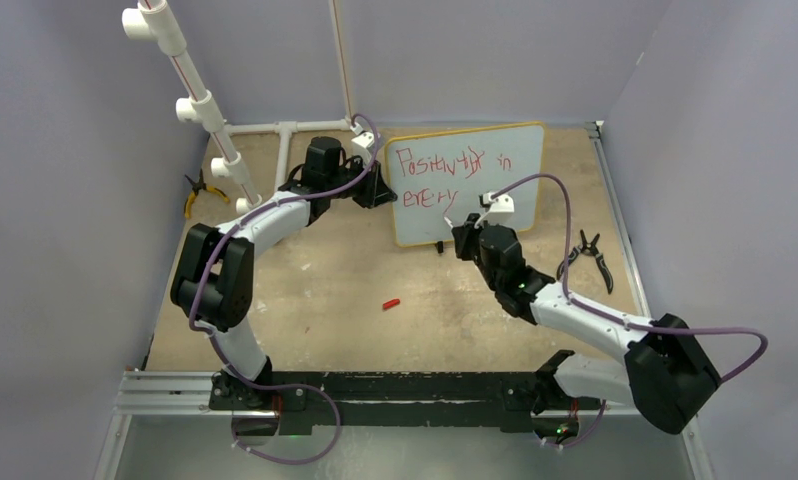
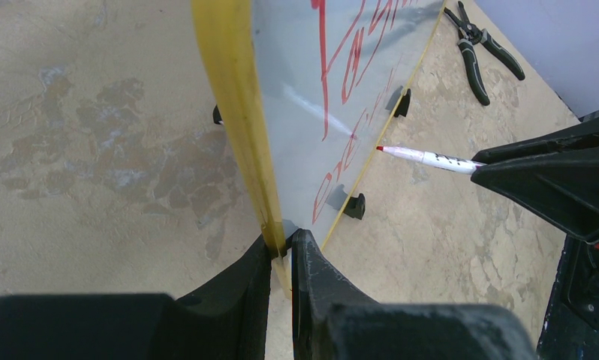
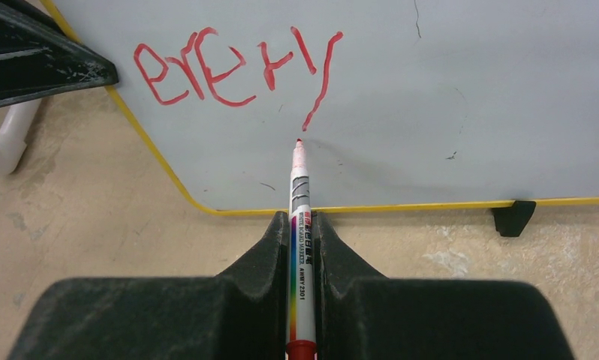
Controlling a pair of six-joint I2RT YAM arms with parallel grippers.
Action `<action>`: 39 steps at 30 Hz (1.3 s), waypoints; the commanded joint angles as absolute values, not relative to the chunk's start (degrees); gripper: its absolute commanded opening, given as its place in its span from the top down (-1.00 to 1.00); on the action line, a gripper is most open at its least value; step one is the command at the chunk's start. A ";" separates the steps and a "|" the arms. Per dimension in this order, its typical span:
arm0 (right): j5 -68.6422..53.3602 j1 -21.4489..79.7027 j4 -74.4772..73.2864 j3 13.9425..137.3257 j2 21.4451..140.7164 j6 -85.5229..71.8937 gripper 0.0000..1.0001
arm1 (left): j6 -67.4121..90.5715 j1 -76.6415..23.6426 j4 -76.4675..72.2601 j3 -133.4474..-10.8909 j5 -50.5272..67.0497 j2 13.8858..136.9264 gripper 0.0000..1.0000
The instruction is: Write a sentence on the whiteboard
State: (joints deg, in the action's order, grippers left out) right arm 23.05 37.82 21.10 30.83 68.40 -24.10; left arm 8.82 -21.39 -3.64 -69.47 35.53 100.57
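The whiteboard (image 1: pixel 500 205) sits at the far middle of the desk (image 1: pixel 325 290), long axis left-right, and its sentence (image 3: pixel 236 71) reads as far as "every". The left tool (image 2: pixel 284 241) pinches the yellow frame. The right tool (image 3: pixel 301 225), closed on the marker (image 3: pixel 299 176), points it boardward under the "y". Likely next: shift right and begin another word.

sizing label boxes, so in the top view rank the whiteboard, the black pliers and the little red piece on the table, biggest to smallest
1. whiteboard, by far the largest
2. black pliers
3. red piece, smallest
All sit on the same table, so nearness hardly skews this.
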 commanded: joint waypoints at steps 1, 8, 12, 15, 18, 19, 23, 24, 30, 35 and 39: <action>20.76 37.64 16.25 33.84 64.24 -22.89 1.00 | 8.09 -21.00 -6.50 -69.09 34.56 96.86 1.00; 17.23 31.77 10.84 34.95 58.36 -20.60 1.00 | 8.19 -20.98 -6.57 -69.04 34.45 97.03 1.00; 11.20 24.27 13.20 34.32 56.06 -19.87 1.00 | 8.19 -20.98 -6.58 -68.89 34.28 97.08 1.00; 7.96 22.40 15.02 34.70 56.52 -19.60 1.00 | 8.22 -20.96 -6.58 -68.91 34.28 97.28 1.00; 6.12 21.65 16.56 34.95 57.71 -19.43 1.00 | 8.23 -20.99 -6.59 -68.93 34.28 97.38 1.00; 5.88 21.44 16.99 34.93 58.06 -19.36 1.00 | 8.18 -21.01 -6.50 -68.91 34.28 97.34 1.00; 4.94 20.56 18.93 34.93 58.89 -19.46 1.00 | 8.09 -20.96 -6.50 -68.99 34.28 97.45 1.00; 4.99 20.42 19.32 34.97 59.15 -19.57 1.00 | 8.11 -21.00 -6.46 -68.99 34.28 97.42 1.00; 6.56 19.49 20.11 35.85 61.60 -20.21 1.00 | 8.11 -20.99 -6.42 -69.04 34.27 97.64 1.00; 6.01 18.94 21.07 36.22 62.67 -20.09 1.00 | 8.15 -21.01 -6.41 -69.08 34.41 97.65 1.00; 4.38 18.91 22.41 36.26 62.93 -19.29 1.00 | 8.17 -21.01 -6.42 -69.17 34.40 97.73 1.00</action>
State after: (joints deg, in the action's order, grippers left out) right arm 6.26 19.16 18.28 33.78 63.07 -20.36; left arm 8.84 -21.39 -3.73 -68.86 35.38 100.14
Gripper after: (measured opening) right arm 0.115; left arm 0.119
